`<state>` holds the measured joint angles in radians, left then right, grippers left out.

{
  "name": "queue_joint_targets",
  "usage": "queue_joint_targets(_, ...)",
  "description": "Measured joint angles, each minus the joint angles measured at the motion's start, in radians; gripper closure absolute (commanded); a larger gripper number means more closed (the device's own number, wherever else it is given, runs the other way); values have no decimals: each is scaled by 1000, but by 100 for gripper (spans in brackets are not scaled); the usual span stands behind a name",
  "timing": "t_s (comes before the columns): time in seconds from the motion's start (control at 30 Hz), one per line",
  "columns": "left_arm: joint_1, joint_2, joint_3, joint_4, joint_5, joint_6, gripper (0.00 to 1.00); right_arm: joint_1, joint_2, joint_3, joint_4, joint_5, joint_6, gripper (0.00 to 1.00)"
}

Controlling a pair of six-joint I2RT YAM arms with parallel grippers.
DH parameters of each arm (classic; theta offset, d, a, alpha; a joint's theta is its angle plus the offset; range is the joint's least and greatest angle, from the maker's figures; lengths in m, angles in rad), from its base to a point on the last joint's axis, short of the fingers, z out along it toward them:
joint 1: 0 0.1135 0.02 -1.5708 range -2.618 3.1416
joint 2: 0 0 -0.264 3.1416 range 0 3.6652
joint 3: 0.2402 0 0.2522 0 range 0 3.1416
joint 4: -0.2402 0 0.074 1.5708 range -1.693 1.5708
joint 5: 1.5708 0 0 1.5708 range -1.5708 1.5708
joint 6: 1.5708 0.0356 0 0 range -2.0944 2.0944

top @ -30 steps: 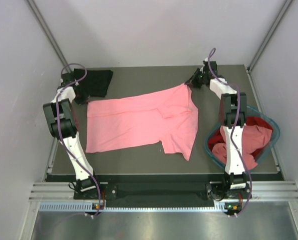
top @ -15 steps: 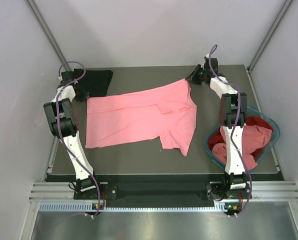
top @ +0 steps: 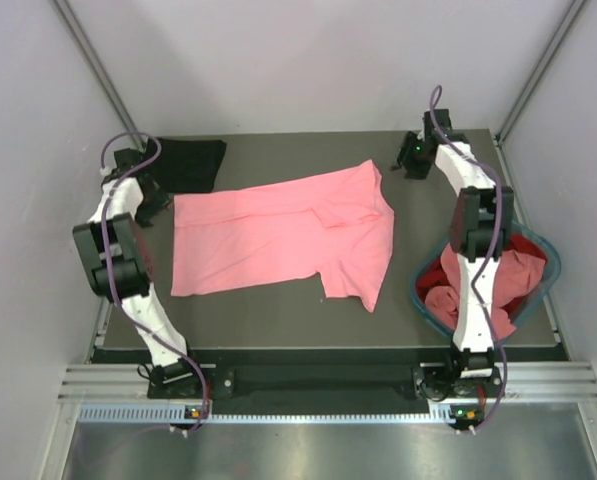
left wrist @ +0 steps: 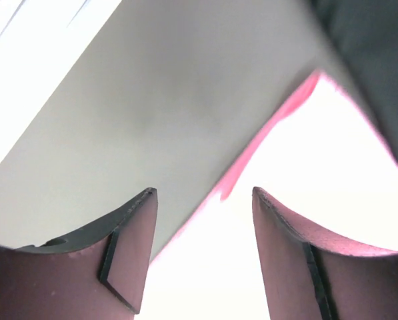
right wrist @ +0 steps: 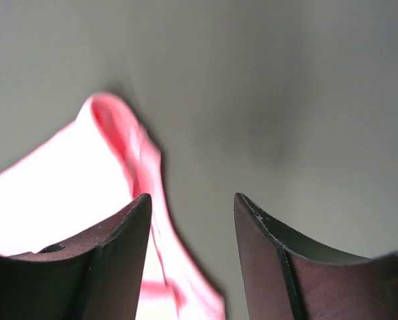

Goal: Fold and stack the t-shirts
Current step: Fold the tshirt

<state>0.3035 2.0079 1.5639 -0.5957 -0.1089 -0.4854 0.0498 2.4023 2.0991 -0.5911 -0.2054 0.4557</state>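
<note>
My left hand [top: 153, 200] and right hand [top: 410, 165] hang partly open, empty, flanking the salmon t-shirt [top: 278, 240] spread on the tabletop [top: 278, 330]. Its rumpled middle could crease into any fold I start carelessly.

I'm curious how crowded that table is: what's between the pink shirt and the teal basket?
Nothing. Only a bare strip of dark table separates the pink shirt from the teal basket, as the top view shows.

Spread t-shirt [top: 278, 240] centre, second t-shirt [top: 193, 163] far left, basket [top: 550, 262] right
</note>
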Motion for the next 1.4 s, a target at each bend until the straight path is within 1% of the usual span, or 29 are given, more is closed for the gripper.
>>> queue_joint_targets(0.13,2,-233,-204,-43,-11,-67,40,10,-183,-129,-91,49,-55,46)
queue_joint_targets(0.23,2,-400,-375,-59,17,-114,42,47,-350,-261,-129,64,-100,45)
queue_joint_targets(0.3,2,-492,-478,-63,43,-143,41,98,-454,-341,-153,65,-128,45)
queue_joint_targets(0.4,2,-607,-606,-86,68,-189,41,216,-605,-486,-169,46,-164,45)
queue_joint_targets(0.5,2,-693,-702,-114,67,-236,41,336,-727,-647,-178,3,-177,45)
queue_joint_targets(0.57,2,-726,-747,-129,66,-264,41,394,-807,-773,-176,-35,-174,45)
queue_joint_targets(0.67,3,-745,-789,-140,57,-298,39,406,-922,-944,-186,-87,-155,46)
queue_joint_targets(0.8,33,-745,-816,-137,54,-320,39,399,-1014,-1053,-188,-132,-148,46)
queue_joint_targets(0.97,91,-740,-820,-138,34,-361,44,399,-1042,-1063,-190,-172,-183,46)
queue_joint_targets(1.17,93,-738,-875,-101,18,-401,48,399,-1044,-1086,-194,-179,-243,46)
queue_joint_targets(1.4,94,-681,-899,-44,35,-401,53,399,-1094,-1159,-192,-186,-246,47)
